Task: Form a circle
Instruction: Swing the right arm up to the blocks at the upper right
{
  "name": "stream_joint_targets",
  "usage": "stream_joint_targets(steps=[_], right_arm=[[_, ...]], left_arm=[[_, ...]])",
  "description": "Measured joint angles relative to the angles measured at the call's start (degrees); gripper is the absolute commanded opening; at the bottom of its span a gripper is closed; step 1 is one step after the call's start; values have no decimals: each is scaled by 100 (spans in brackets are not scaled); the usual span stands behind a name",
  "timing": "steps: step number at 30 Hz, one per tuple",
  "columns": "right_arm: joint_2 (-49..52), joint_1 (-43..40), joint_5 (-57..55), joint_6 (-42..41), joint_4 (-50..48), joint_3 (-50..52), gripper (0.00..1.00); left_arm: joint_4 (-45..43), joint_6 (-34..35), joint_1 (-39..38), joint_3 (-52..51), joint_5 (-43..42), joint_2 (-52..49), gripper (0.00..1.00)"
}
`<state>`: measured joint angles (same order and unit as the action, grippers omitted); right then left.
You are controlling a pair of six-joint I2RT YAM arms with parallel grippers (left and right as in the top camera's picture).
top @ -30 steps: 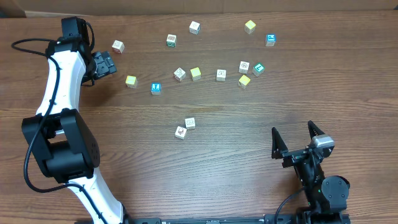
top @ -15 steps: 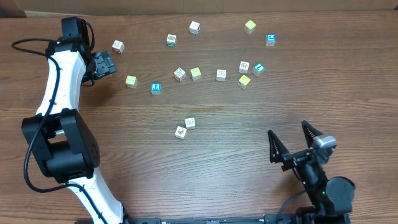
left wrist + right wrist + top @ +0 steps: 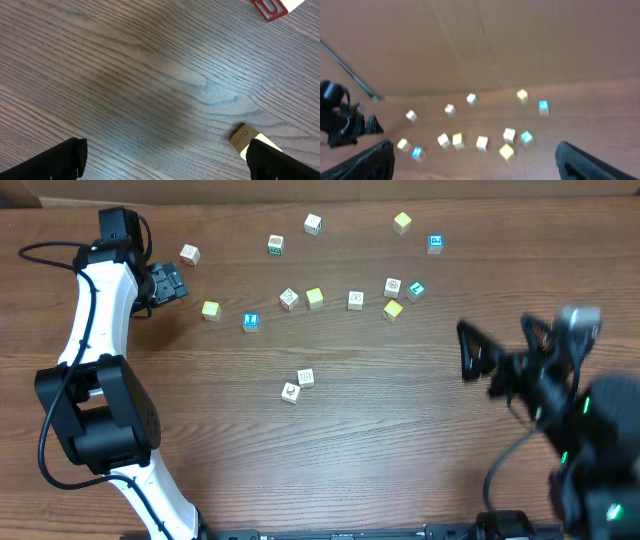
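Small wooden cubes lie scattered over the far half of the table, and no circle shows among them. A green-marked whitish cube (image 3: 276,245) sits at the back. Whitish printed cubes (image 3: 288,299) (image 3: 356,300) (image 3: 392,286) stand in a loose row, the last beside a teal-faced cube (image 3: 415,290). Two more whitish cubes (image 3: 305,377) (image 3: 290,392) touch near the middle. My left gripper (image 3: 168,283) (image 3: 172,165) is open low over bare wood at the far left. A tan cube (image 3: 245,137) sits beside its right finger. My right gripper (image 3: 500,345) (image 3: 474,152) is open, raised high at the right, holding nothing.
Yellow cubes (image 3: 210,310) (image 3: 315,298) (image 3: 393,309) (image 3: 402,222) and blue-faced cubes (image 3: 250,321) (image 3: 435,243) sit among the others. A whitish cube (image 3: 189,253) lies near the left gripper. A cardboard wall (image 3: 520,40) backs the table.
My right arm has lifted from the table's front edge and swung up and to the right, blurred now. The left arm and all the cubes have stayed put.
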<state>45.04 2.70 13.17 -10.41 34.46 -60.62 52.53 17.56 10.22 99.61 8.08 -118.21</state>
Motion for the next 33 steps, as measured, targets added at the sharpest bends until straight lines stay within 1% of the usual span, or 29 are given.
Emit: stream_joint_targets(steps=[4, 6, 10, 12, 14, 20, 22, 23, 24, 26, 27, 28, 30, 32, 33], right_arm=[[1563, 0, -4, -2, 1239, -2059, 100], [2422, 0, -7, -13, 2033, -3263, 100], [3836, 0, -9, -7, 3150, -5119, 100], [4371, 0, -9, -7, 3460, -5676, 100], [4881, 0, -4, -7, 3628, -5989, 100], [5882, 0, 111, -9, 3738, -6048, 100], [6148, 0, 190, -9, 3764, -6046, 91], [6238, 0, 210, -35, 3764, -6046, 78], [6308, 0, 227, -70, 3766, -6041, 61], [6435, 0, 260, -177, 3766, -6028, 35], [6483, 0, 273, -201, 3764, -6011, 27], [6544, 0, 293, -229, 3768, -5995, 24], [6695, 2, 308, -280, 3797, -5971, 23], [6876, 17, 306, -319, 3834, -5960, 27], [6972, 28, 295, -334, 3842, -5958, 33]], left_arm=[[0, 0, 0, -4, 13, 0, 100], [0, 0, 0, -7, 17, 0, 99], [0, 2, 0, -11, 15, 0, 100], [0, 2, 0, -13, 17, 0, 100], [0, 0, 0, -15, 15, 0, 99], [0, 0, 0, -15, 15, 0, 100], [0, 2, 0, -15, 15, 0, 100], [0, 0, 0, -15, 15, 0, 100], [0, 2, 0, -15, 15, 0, 100], [0, 2, 0, -15, 15, 0, 99], [0, 0, 0, -15, 15, 0, 100], [0, 2, 0, -15, 15, 0, 100], [0, 0, 0, -15, 15, 0, 100], [0, 0, 0, -15, 15, 0, 99], [0, 2, 0, -15, 15, 0, 100]])
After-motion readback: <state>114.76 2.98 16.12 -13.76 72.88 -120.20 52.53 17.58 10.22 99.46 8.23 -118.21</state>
